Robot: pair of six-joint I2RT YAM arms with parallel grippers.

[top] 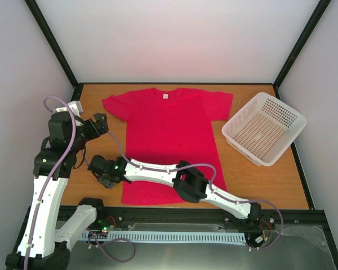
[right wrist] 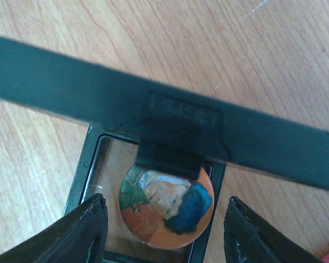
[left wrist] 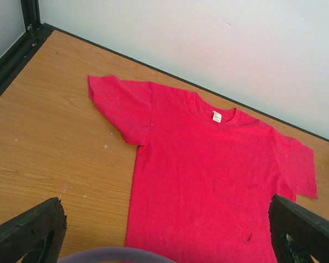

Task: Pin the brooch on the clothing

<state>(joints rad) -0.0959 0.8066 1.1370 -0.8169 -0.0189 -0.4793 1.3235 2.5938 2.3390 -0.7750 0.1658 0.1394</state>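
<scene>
The round brooch (right wrist: 167,211) lies in a black case (right wrist: 79,175) on the wooden counter (right wrist: 27,164). The right end effector (right wrist: 165,219) is spread wide around it.

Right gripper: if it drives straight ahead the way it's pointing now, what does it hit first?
The right gripper is open and centred on the brooch in the black case, so most likely the brooch. A dark bar overlaps the brooch's top; its depth is unclear.

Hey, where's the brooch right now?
In the right wrist view the brooch lies inside the black case on the wooden table, between the fingers of the right end effector, just left of the red T-shirt's bottom hem.
</scene>
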